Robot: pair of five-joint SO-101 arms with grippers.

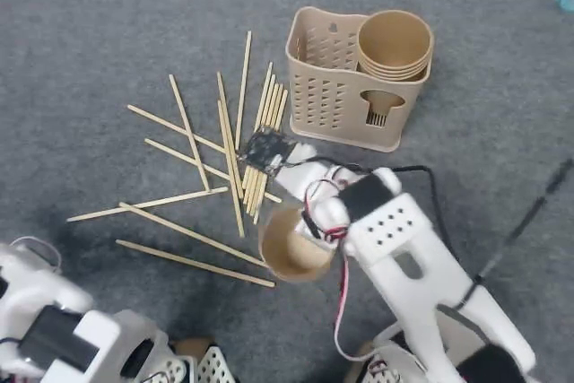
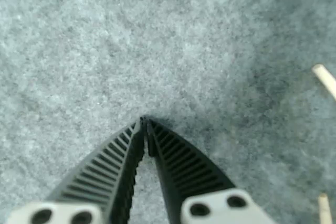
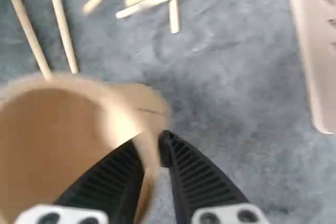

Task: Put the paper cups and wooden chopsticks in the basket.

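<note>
My right tool (image 3: pixel 151 148) appears clamped on the paper cup (image 1: pixel 291 248), centre frame, ready to carry it to the basket (image 1: pixel 332 87) above; left tool (image 2: pixel 144 125) sits pressed together.

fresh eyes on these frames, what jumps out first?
The right end effector pinches the rim of a paper cup just in front of the basket, which already holds a stack of cups. Next come the chopsticks, strewn over the grey carpet beside the basket. The left end effector sits shut over bare carpet.
</note>
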